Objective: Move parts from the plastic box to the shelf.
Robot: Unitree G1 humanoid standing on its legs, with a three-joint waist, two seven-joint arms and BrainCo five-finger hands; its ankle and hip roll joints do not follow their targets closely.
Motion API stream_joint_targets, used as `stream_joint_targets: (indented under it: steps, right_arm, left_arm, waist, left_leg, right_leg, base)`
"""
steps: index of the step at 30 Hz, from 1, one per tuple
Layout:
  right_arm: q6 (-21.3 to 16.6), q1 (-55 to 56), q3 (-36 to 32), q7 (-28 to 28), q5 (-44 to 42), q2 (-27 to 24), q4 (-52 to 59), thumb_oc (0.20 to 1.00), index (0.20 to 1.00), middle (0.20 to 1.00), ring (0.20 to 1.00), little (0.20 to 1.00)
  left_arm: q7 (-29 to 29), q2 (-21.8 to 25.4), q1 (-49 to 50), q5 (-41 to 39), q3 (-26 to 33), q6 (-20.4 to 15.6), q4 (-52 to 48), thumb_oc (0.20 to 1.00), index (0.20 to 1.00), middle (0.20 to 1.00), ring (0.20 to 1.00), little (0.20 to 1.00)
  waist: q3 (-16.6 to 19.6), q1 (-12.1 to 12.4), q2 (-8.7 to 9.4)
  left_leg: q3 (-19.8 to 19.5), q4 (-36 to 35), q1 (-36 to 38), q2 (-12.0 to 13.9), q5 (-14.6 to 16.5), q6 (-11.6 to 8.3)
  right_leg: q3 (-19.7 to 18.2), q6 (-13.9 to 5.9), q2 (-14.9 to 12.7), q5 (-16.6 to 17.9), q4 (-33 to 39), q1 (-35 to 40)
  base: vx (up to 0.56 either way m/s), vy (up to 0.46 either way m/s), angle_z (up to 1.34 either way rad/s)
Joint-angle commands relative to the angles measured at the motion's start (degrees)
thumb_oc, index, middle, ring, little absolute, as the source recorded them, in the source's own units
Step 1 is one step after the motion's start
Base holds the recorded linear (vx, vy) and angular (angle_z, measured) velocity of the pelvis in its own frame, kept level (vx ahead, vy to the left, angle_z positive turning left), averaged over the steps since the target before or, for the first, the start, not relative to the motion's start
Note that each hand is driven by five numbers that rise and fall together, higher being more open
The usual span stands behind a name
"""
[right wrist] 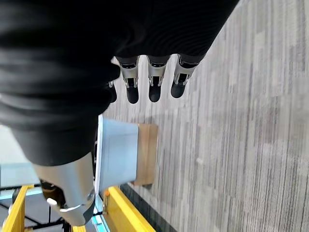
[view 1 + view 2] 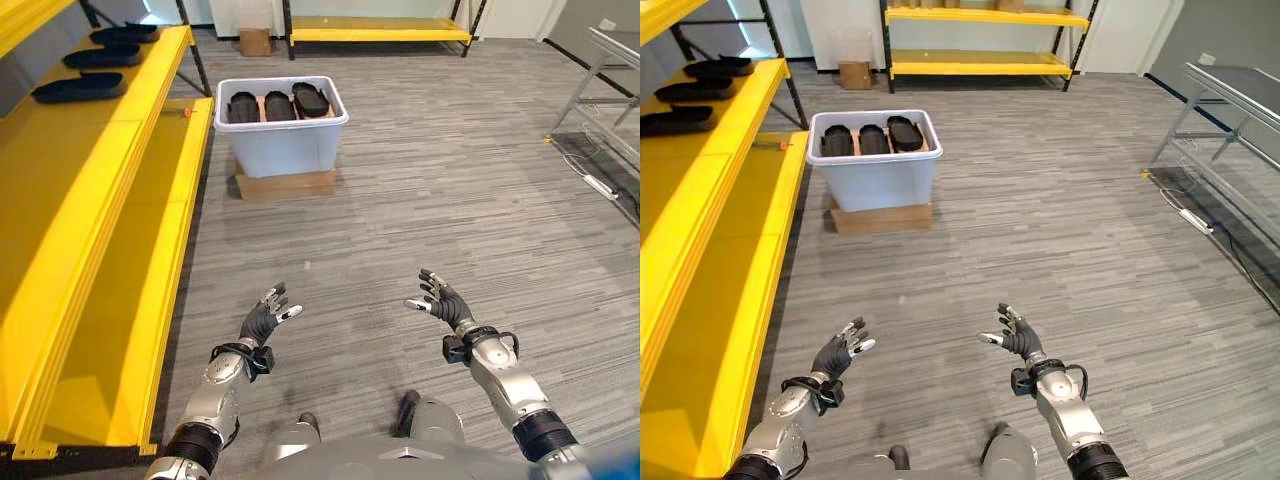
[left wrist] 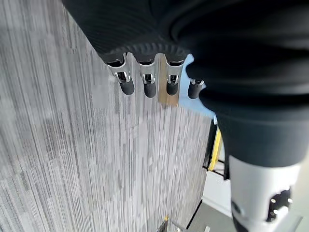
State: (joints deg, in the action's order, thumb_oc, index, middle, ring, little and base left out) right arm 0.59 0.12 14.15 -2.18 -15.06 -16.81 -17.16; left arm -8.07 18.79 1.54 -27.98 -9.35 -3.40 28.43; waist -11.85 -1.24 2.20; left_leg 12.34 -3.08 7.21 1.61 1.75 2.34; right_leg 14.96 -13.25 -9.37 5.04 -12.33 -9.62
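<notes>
A pale plastic box (image 2: 282, 135) stands on a cardboard base on the floor ahead, holding three black parts (image 2: 278, 104) side by side. On the yellow shelf (image 2: 85, 180) at the left lie three more black parts (image 2: 80, 87) on its upper level. My left hand (image 2: 264, 318) and right hand (image 2: 443, 300) hang low over the carpet, well short of the box, palms facing each other. Both hands are open with relaxed fingers and hold nothing. The box (image 1: 118, 157) also shows in the right wrist view.
Grey carpet lies between me and the box. Another yellow rack (image 2: 380, 30) stands along the far wall with a small cardboard carton (image 2: 255, 41) beside it. A metal frame table (image 2: 610, 70) is at the right, with a white power strip (image 2: 601, 186) on the floor.
</notes>
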Motion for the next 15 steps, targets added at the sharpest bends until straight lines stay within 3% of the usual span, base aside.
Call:
stream_joint_targets:
  steps: [1,4,5,7,11,15]
  right_arm:
    - [-3.5,-2.1,-1.8,0.5,1.8,-1.1,0.6,1.000,1.000,1.000,1.000,1.000]
    - [-4.2,-0.3,-2.8,2.2,1.0,-1.6,0.0,1.000,1.000,1.000,1.000,1.000]
    - [-4.9,0.2,-2.8,3.3,1.8,-1.5,-1.3,1.000,1.000,1.000,1.000,1.000]
    - [-4.6,-0.1,-2.3,3.6,1.9,-1.8,-1.8,1.000,1.000,1.000,1.000,1.000]
    - [-4.3,-0.5,-1.7,4.2,2.8,-2.6,-1.9,1.000,1.000,1.000,1.000,1.000]
    - [-4.6,-0.3,-1.6,5.0,3.5,-3.3,-1.6,1.000,1.000,1.000,1.000,1.000]
  left_arm:
    - [0.5,-0.8,0.0,-0.1,-1.9,-4.4,-4.2,1.000,1.000,1.000,1.000,1.000]
    - [-1.2,-2.1,0.8,0.9,-3.9,-5.5,-3.0,1.000,1.000,1.000,1.000,1.000]
    - [-1.4,-3.1,1.0,1.8,-5.6,-5.9,-2.4,1.000,1.000,1.000,1.000,1.000]
    - [-1.2,-3.5,1.4,1.5,-6.0,-5.4,-2.5,1.000,1.000,1.000,1.000,1.000]
    - [-1.3,-3.9,1.8,1.7,-5.7,-5.1,-2.9,1.000,1.000,1.000,1.000,1.000]
    - [-1.6,-4.2,1.7,1.5,-5.8,-5.7,-3.1,1.000,1.000,1.000,1.000,1.000]
  waist:
    - [0.1,-1.5,1.29]
    - [0.5,-3.3,1.65]
    - [1.9,-4.0,1.60]
    - [3.3,-3.8,1.29]
    - [4.3,-3.3,1.18]
    - [4.6,-3.0,0.93]
  left_leg:
    - [-3.4,-1.9,8.1,-4.9,3.1,0.68]
    - [-7.2,-1.9,8.9,-4.9,3.4,1.10]
    - [-7.6,-0.6,8.8,-4.6,4.0,0.95]
    - [-6.9,0.6,8.9,-4.1,4.4,0.35]
    - [-4.5,5.0,6.9,-2.6,5.1,-0.67]
    - [-3.7,11.8,3.1,0.1,0.6,-2.68]
  right_leg:
    - [0.7,2.37,1.6,11.8,9.2,-0.5]
    - [-5.5,3.72,3.9,11.0,11.2,-0.2]
    - [-6.7,5.39,4.8,8.5,10.3,1.6]
    - [-5.9,7.25,5.8,5.4,9.8,3.7]
    - [-4.6,9.18,6.1,1.8,9.2,6.8]
    - [-4.4,10.99,7.1,-0.4,9.8,9.1]
  base:
    - [0.37,-0.118,0.44]
    - [0.48,-0.184,0.55]
    - [0.60,-0.289,1.41]
    - [0.48,-0.238,1.16]
    - [0.33,-0.166,0.04]
    - [0.25,-0.173,-0.05]
